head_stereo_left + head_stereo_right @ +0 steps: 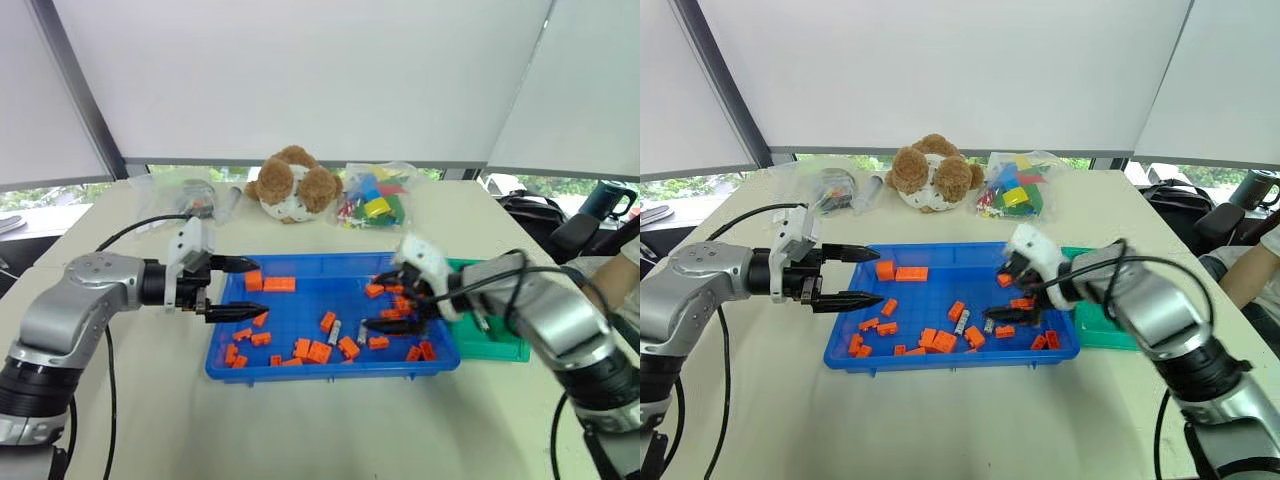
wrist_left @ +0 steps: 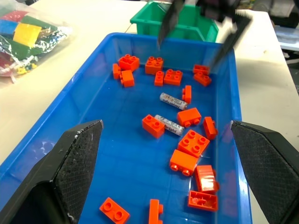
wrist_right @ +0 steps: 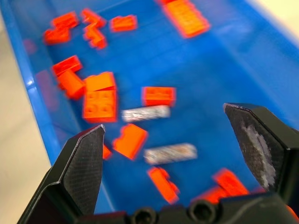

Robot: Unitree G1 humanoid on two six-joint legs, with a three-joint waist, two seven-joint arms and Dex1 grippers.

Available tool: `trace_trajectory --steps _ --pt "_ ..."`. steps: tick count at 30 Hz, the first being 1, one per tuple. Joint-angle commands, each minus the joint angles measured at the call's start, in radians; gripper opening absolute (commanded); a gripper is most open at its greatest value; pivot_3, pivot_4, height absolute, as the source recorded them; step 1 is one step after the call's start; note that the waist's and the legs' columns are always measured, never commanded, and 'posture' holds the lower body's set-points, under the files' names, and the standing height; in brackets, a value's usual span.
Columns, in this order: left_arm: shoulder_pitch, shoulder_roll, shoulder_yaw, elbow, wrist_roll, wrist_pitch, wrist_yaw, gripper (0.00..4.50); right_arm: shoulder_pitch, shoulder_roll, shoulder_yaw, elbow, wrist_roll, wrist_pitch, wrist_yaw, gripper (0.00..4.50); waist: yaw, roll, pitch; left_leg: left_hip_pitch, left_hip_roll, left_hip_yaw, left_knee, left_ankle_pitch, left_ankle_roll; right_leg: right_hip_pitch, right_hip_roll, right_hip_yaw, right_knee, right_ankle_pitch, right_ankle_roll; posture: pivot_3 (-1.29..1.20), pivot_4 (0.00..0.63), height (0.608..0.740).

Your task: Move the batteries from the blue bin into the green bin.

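Note:
The blue bin (image 1: 285, 371) lies in the middle of the table, scattered with orange bricks (image 1: 279, 284). Two grey-silver batteries (image 2: 173, 100) (image 2: 169, 124) lie among the bricks in its right half, also seen as batteries (image 3: 145, 113) in the right wrist view. My right gripper (image 1: 370, 302) hangs open just above that end of the bin, with both batteries below and between its fingers and nothing held. At the bin's left rim my left gripper (image 1: 260, 288) stands open and empty, pointing across the bin. The green bin (image 1: 505, 345) stands against the blue bin's right side.
A brown plush bear (image 1: 292, 185), a bag of coloured bricks (image 1: 375, 197) and another clear bag (image 1: 195, 195) lie along the table's far edge. A person's arm (image 1: 1250, 275) shows at the right edge. Bare tabletop lies in front of the bins.

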Motion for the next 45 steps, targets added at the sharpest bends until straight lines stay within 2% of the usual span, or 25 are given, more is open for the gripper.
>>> trace_trajectory --steps 1,15,24,35,38,41,45 --pt "-0.003 0.015 0.027 -0.03 -0.003 -0.005 0.003 4.5 -0.045 0.041 0.047 0.078 -0.059 -0.063 0.003 4.45 -0.001 0.0 0.0 0.0 0.0 0.0 0.0 0.0 0.0 0.0 0.0 0.0 0.0 0.0 0.0 0.0 0.15 0.733" --pt "0.026 0.037 0.055 -0.06 -0.012 0.004 0.029 4.5 -0.092 0.184 0.178 0.269 -0.201 -0.141 0.036 4.45 -0.003 0.0 0.0 0.0 0.0 0.0 0.0 0.0 0.0 0.0 0.0 0.0 0.001 0.0 0.0 0.0 0.15 0.733" --pt "0.02 0.036 0.052 -0.051 -0.003 -0.007 0.033 4.5 -0.119 0.273 0.195 0.375 -0.259 -0.118 0.027 4.45 -0.004 0.0 0.0 0.0 0.0 0.0 0.0 0.0 0.0 0.0 0.0 0.0 0.001 0.0 0.0 0.0 0.15 0.733" --pt "0.022 0.034 0.053 -0.055 -0.001 -0.012 0.042 4.5 -0.112 0.304 0.193 0.382 -0.282 -0.065 0.021 4.45 -0.004 0.0 0.0 0.0 0.0 0.0 0.0 0.0 0.0 0.0 0.0 0.0 0.001 0.0 0.0 0.0 0.15 0.733" --pt "0.022 0.034 0.052 -0.055 -0.001 -0.013 0.044 4.5 -0.107 0.296 0.189 0.376 -0.282 -0.06 0.024 3.6 -0.004 0.0 0.0 0.0 0.0 0.0 0.0 0.0 0.0 0.0 0.0 0.0 0.001 0.0 0.0 0.0 0.15 0.733" --pt "0.021 0.033 0.05 -0.054 0.0 -0.014 0.046 4.5 -0.098 0.284 0.186 0.361 -0.28 -0.052 0.03 2.16 -0.003 0.0 0.0 0.0 0.0 0.0 0.0 0.0 0.0 0.0 0.0 0.0 0.001 0.0 0.0 0.0 0.15 0.733" --pt "0.02 0.031 0.048 -0.053 0.0 -0.016 0.047 4.5 -0.101 0.281 0.18 0.338 -0.274 -0.032 0.031 2.18 -0.004 0.0 0.0 0.0 0.0 0.0 0.0 0.0 0.0 0.0 0.0 0.0 0.001 0.0 0.0 0.0 0.15 0.733"
